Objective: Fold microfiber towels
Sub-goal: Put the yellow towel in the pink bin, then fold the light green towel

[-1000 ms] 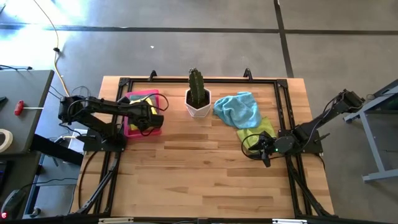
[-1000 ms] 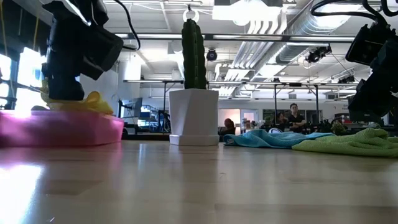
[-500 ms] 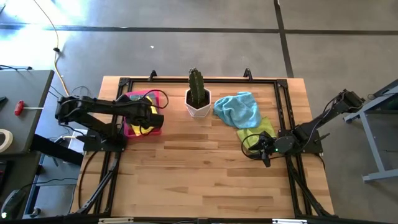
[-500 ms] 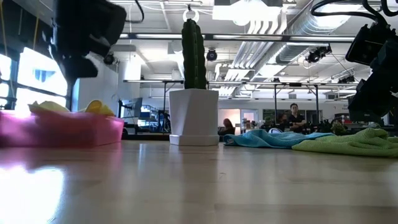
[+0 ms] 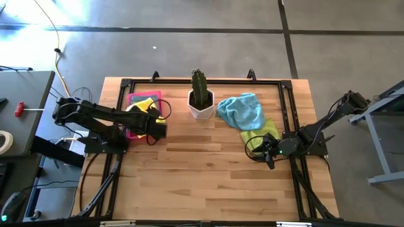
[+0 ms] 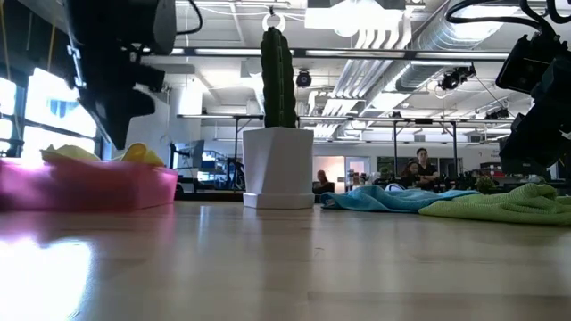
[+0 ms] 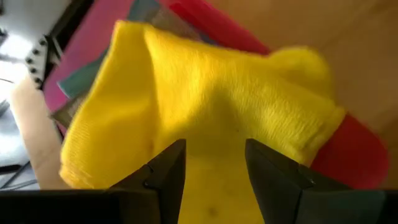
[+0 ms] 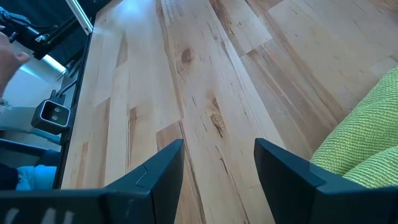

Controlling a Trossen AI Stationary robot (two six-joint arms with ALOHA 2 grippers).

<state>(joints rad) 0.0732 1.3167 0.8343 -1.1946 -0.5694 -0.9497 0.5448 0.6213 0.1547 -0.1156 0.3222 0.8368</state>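
Note:
A folded yellow towel (image 7: 205, 87) lies in the pink tray (image 5: 135, 98) at the table's far left, on top of other folded cloths (image 7: 73, 86). My left gripper (image 7: 216, 152) hovers open just above the yellow towel, near the tray's near edge (image 5: 156, 128), and touches nothing. A light blue towel (image 5: 242, 110) lies crumpled at the far right, and a lime green towel (image 5: 262, 131) lies beside it toward the near side. My right gripper (image 5: 255, 150) waits open over bare wood (image 8: 219, 155), just beside the green towel (image 8: 367, 149).
A cactus in a white pot (image 5: 201, 101) stands between the tray and the blue towel. A black frame (image 5: 287, 113) runs along the table's edges. The wooden top's near half (image 5: 202, 176) is bare. People show in the room beyond the table (image 6: 421, 168).
My left gripper has let go of the yellow towel in the tray, tipped, and drawn back toward the table's near edge. The towel has stayed in the tray and has settled lower.

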